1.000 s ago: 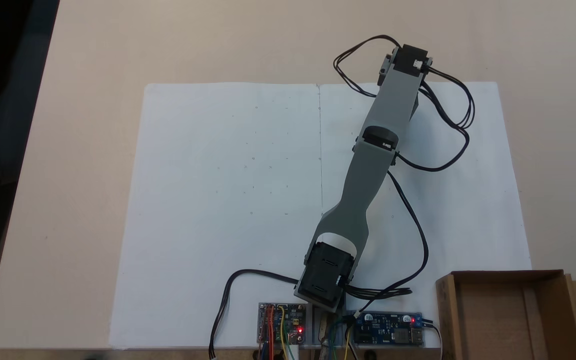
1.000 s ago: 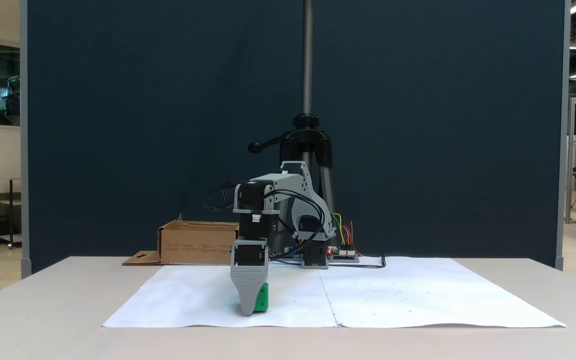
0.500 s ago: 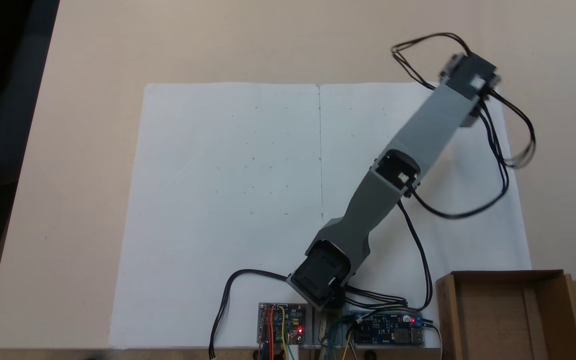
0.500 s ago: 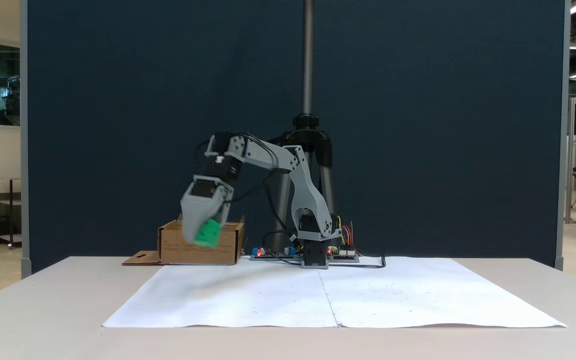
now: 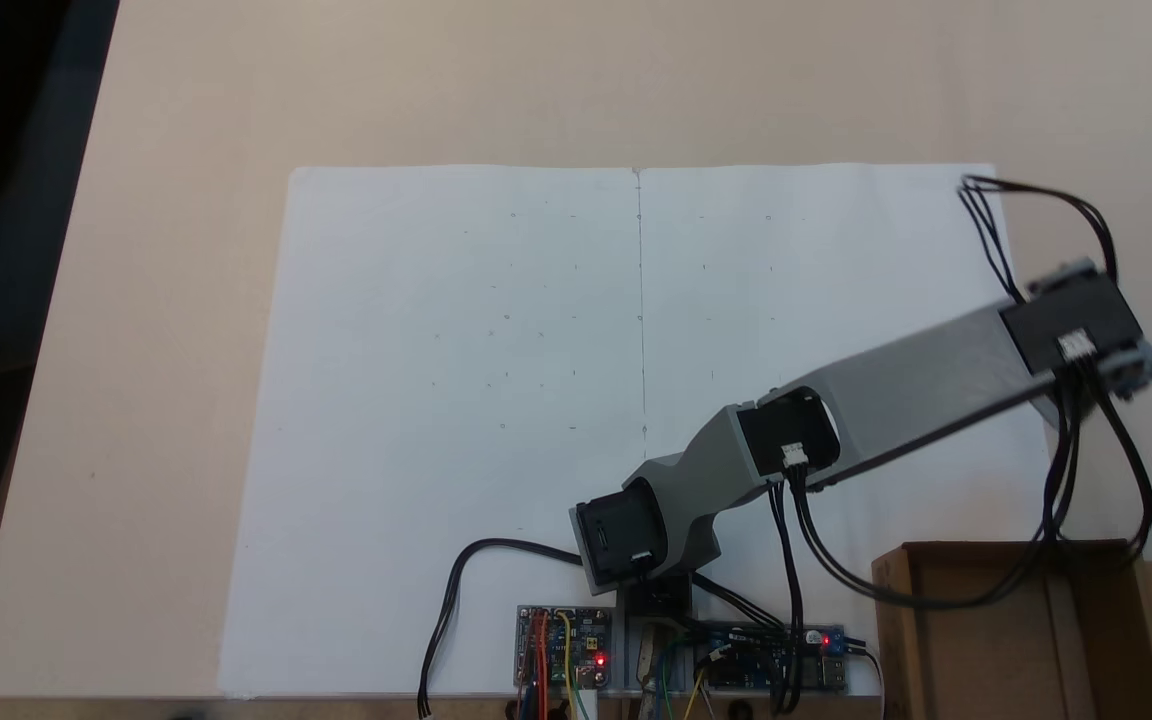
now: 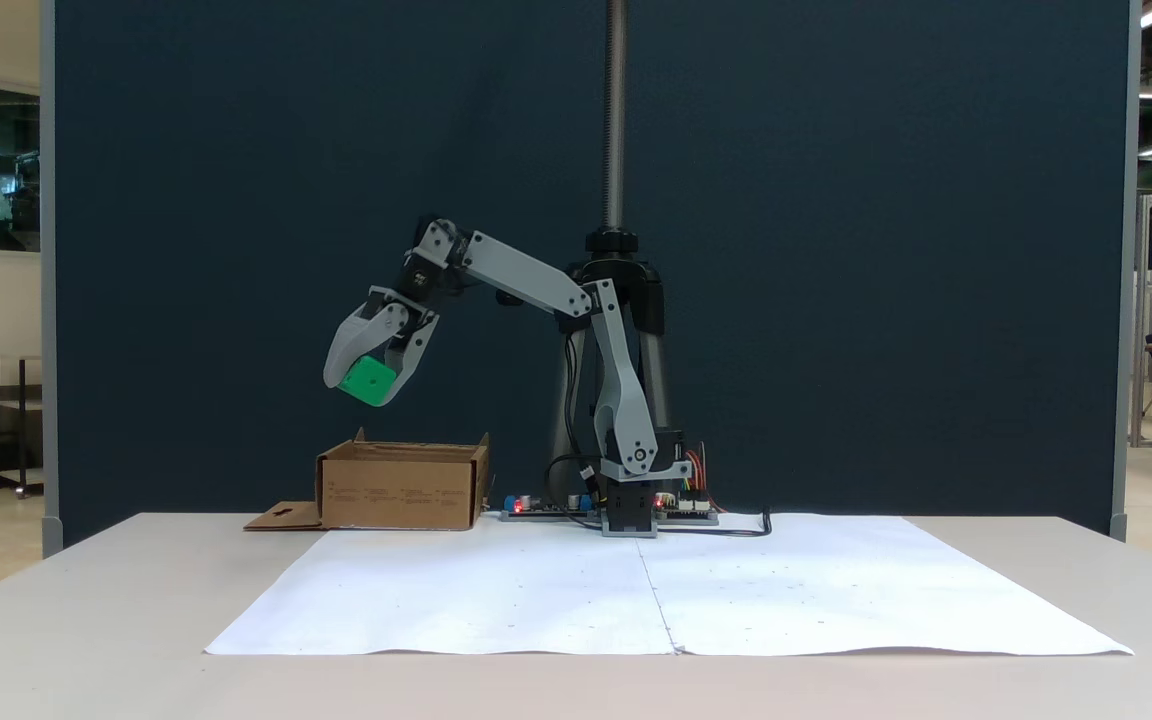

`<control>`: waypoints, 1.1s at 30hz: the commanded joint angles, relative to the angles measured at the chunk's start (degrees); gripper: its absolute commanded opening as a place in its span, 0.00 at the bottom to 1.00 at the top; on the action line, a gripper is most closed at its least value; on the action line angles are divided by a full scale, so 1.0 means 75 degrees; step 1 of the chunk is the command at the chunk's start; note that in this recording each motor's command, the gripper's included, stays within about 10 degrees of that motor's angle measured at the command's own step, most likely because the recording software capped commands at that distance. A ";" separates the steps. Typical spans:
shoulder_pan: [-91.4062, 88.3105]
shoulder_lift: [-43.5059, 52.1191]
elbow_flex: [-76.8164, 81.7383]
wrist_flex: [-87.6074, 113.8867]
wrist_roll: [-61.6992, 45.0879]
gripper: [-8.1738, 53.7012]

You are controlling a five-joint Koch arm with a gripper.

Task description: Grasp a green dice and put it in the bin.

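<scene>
Not yet over the bin [image 6: 401, 487], the gripper [image 6: 368, 380] holds the dice [image 6: 369, 381] clamped between its jaws, well clear of the rim. This looks like the carry step; next it should centre over the opening, then release.

Legible text: none. Faint dark printed lines are borne on the front wall of the bin [image 6: 401, 493], too small to be read. Small scattered marks are carried by the white paper sheet [image 5: 496, 330]; no characters can be made out. Printing on the circuit boards [image 5: 563, 645] is unresolved.
</scene>
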 commanded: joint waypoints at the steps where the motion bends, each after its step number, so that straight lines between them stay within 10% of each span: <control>1: 0.0598 0.0363 -0.0516 0.0293 0.0516 0.33; 33: 0.4418 -0.0691 -0.0586 0.1395 -0.1008 0.33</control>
